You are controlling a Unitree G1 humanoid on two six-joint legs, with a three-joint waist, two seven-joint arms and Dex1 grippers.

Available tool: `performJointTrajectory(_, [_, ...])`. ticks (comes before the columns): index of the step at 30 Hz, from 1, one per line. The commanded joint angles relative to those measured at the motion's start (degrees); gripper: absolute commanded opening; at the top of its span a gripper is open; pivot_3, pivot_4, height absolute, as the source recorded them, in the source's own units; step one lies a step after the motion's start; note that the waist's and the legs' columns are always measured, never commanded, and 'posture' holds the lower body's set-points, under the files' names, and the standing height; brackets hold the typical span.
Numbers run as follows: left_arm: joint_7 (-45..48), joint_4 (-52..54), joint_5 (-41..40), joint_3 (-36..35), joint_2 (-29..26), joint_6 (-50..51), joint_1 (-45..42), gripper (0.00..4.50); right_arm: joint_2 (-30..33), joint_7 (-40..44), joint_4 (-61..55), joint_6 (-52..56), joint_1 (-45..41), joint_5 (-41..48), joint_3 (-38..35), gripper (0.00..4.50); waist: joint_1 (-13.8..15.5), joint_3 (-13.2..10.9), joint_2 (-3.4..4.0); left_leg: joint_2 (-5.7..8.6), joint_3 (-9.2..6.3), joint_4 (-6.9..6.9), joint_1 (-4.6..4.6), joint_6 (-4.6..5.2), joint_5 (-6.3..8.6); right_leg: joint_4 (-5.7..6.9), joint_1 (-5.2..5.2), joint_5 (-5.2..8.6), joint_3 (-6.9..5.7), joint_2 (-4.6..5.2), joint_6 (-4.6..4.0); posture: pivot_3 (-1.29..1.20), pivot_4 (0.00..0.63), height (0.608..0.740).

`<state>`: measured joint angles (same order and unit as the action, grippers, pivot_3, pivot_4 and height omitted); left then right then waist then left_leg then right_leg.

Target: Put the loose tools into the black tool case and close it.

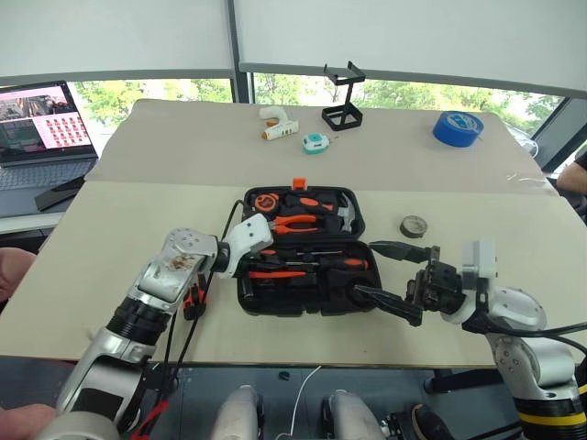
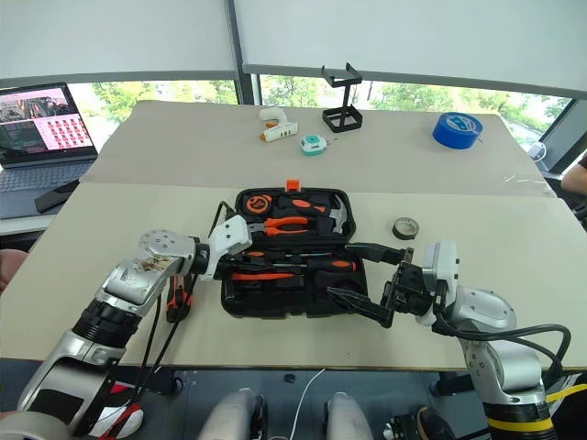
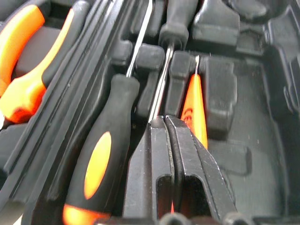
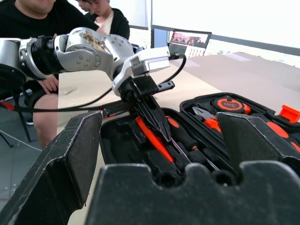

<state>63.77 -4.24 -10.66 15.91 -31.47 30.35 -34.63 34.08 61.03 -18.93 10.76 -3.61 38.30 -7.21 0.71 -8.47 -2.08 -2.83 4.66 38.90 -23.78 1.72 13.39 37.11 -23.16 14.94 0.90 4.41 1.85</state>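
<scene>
Honestly almost nothing readable anywhere. The small orange pen-like screwdriver (image 3: 193, 108) has a dark mark printed on it, and the laptop (image 1: 44, 122) at ten o'clock shows tiny thumbnails, all illegible.

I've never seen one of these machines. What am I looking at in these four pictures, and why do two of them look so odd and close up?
This is a humanoid robot with two arms, each ending in a two-fingered end effector. The two wide pictures come from cameras in its head, looking down over a table. The two close-up ones come from cameras on its wrists, looking along the fingers.

On the table lies an open black tool case with pliers and screwdrivers in its slots. Farther back are a white glue gun, a black wire stand and a blue tape roll.

The left end effector reaches into the case, its fingers shut, tips by a slim orange screwdriver; whether it grips it I cannot tell. The right end effector hovers open, fingertips over the case's right edge, holding nothing.
</scene>
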Motion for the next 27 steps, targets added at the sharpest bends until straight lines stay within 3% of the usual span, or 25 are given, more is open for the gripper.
performJointTrajectory(1, [1.2, 4.5, -3.6, -2.7, -1.0, 3.1, -0.2, 0.13, -0.2, -0.2, -0.8, -0.9, -0.8, 0.1, -0.8, 4.5, 0.0, 0.0, 0.0, -0.01, -0.01, 0.0, 0.0, 0.0, 0.0, 0.01, -0.01, 0.0, 0.0, -0.01, 0.0, 0.0, 0.15, 0.74])
performJointTrajectory(27, [-1.4, 4.9, -0.6, 0.7, -1.4, 4.4, 2.0, 0.13, -1.4, -0.6, -0.7, -0.8, -0.9, -0.7, -0.6, 4.5, 0.0, 0.0, 0.0, -0.01, -0.02, -0.02, 0.02, 0.0, 0.0, 0.0, 0.0, 0.0, 0.0, -0.01, 0.0, 0.0, 0.15, 0.74])
